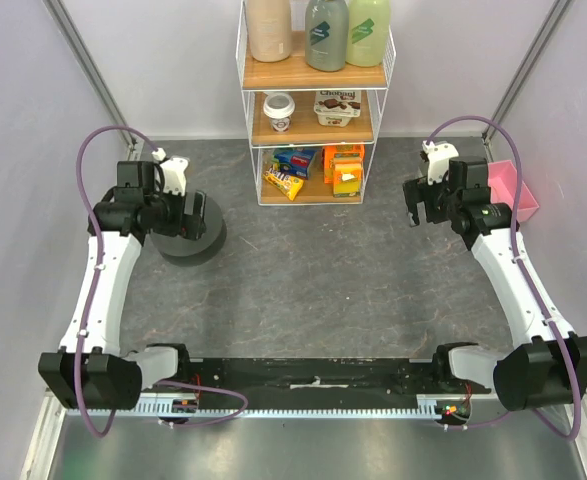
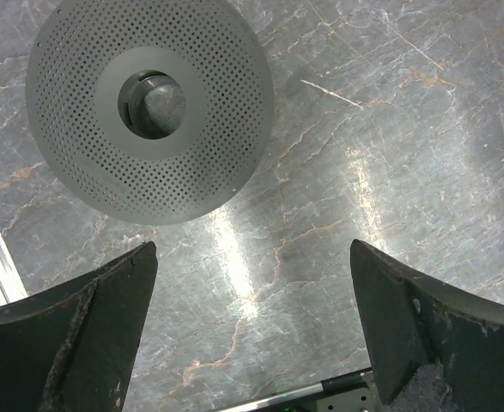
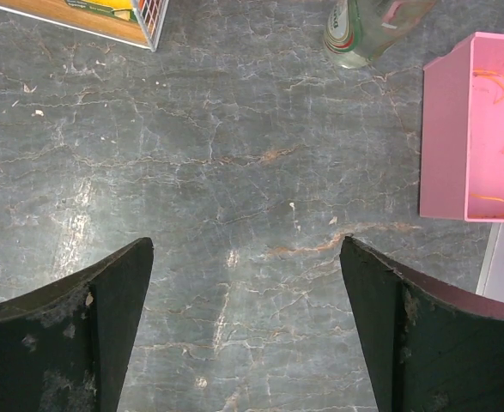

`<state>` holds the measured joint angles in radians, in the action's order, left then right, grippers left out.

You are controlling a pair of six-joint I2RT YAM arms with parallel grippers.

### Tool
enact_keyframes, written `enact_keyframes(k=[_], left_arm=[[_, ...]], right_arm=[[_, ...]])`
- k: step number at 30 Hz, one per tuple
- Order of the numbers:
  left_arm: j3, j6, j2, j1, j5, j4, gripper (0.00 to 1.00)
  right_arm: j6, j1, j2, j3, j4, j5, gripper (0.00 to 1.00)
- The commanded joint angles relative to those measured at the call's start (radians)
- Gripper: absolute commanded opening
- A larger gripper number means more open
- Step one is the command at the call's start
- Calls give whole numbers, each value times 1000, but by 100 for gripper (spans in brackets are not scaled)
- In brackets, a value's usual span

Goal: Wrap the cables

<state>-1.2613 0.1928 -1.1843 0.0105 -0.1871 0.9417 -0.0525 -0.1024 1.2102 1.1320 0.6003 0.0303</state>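
Note:
A dark grey round spool (image 1: pixel 191 238) stands on the table at the left; in the left wrist view its perforated top flange (image 2: pixel 148 107) fills the upper left. My left gripper (image 2: pixel 252 257) is open and empty, hovering beside the spool (image 1: pixel 178 212). The thin yellow-orange wire (image 3: pixel 502 103) lies in the pink bin (image 3: pixel 445 154) at the right of the right wrist view. My right gripper (image 3: pixel 245 249) is open and empty, above bare table left of the bin (image 1: pixel 418 205).
A white wire shelf (image 1: pixel 316 105) with bottles, cups and snack packs stands at the back centre. The pink bin (image 1: pixel 518 195) sits at the right by the wall. A bottle base (image 3: pixel 363 26) stands near the bin. Walls close both sides.

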Motion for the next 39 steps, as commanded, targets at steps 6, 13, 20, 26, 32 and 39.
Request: enact_keyframes(k=[6, 13, 20, 26, 32, 39], left_arm=[[-128, 79, -83, -3, -43, 52, 99], [-285, 204, -230, -39, -48, 134, 97], [-378, 373, -376, -57, 0, 147, 81], [-411, 430, -486, -60, 66, 121, 43], [-405, 454, -567, -61, 93, 103, 2], [-334, 479, -638, -60, 112, 40, 1]], right_arm=[[-6, 3, 6, 25, -2, 31, 98], [-10, 3, 15, 29, 6, 45, 98], [-18, 3, 28, 32, 15, 59, 98], [-24, 3, 38, 41, 21, 63, 98], [-29, 3, 51, 40, 21, 63, 98], [-32, 3, 57, 41, 21, 59, 98]])
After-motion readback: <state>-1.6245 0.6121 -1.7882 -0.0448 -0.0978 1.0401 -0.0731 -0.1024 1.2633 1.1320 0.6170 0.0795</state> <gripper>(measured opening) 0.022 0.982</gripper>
